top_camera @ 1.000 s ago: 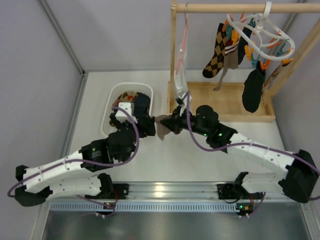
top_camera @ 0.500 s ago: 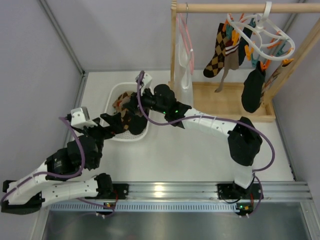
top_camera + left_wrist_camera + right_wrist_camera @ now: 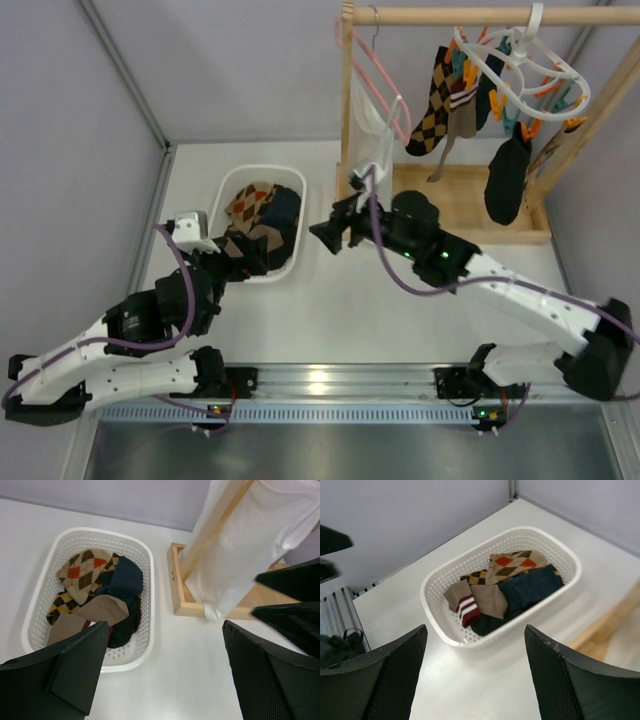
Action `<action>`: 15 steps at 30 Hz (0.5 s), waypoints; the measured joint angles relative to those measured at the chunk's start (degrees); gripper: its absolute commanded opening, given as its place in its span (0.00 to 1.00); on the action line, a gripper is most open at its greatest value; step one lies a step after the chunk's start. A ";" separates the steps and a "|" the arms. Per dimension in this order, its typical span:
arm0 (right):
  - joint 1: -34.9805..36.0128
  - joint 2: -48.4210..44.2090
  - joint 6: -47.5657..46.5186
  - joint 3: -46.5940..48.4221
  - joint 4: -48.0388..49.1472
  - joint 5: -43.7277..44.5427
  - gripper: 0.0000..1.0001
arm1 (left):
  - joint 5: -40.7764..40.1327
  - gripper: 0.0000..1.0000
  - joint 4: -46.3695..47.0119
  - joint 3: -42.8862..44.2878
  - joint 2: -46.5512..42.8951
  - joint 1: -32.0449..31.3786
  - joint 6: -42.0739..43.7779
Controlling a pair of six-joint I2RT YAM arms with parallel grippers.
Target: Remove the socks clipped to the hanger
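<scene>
**Q:** Where are the task's things?

**A:** The hanger [image 3: 520, 70] hangs from the wooden rail [image 3: 470, 15]. At least three socks are clipped to it: an argyle sock [image 3: 432, 105], a striped-cuff sock [image 3: 460, 112] and a navy sock [image 3: 505, 180]. All of these lie well behind the right gripper [image 3: 328, 235], and neither wrist view shows them. Other socks lie loose in the basket [image 3: 427, 587], which sits ahead of and below both sets of jaws.

**Q:** How do the jaws stand, and why?

**A:** The right gripper's fingers [image 3: 380, 680] are spread wide with nothing between them. It faces the basket, with a striped sock [image 3: 465, 607] lying on top of the pile there. Judging from that, a drop has probably just been completed. The left gripper [image 3: 165, 680] is also wide open and empty. It hovers at the basket's near rim, likely to stay out of the way. The cloth bag [image 3: 250, 540] and the rack base [image 3: 177, 587] lie beyond its right finger.

**Q:** What comes next?

**A:** Probably the right arm turns back toward the rack for another clipped sock.
</scene>
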 measured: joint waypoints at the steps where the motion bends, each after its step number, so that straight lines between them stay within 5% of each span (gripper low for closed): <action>1: -0.48 -5.66 -0.59 -2.93 -1.64 0.79 0.78 | 1.20 0.98 -0.02 0.00 0.92 -0.02 -0.07; 8: -4.15 -36.02 -3.58 -15.43 -15.02 10.45 0.80 | 14.56 0.98 3.48 -0.17 10.75 0.00 2.89; 15: -6.84 -47.43 -1.51 -13.14 -31.43 27.96 0.81 | 34.36 0.98 19.78 -2.86 24.61 -0.02 8.35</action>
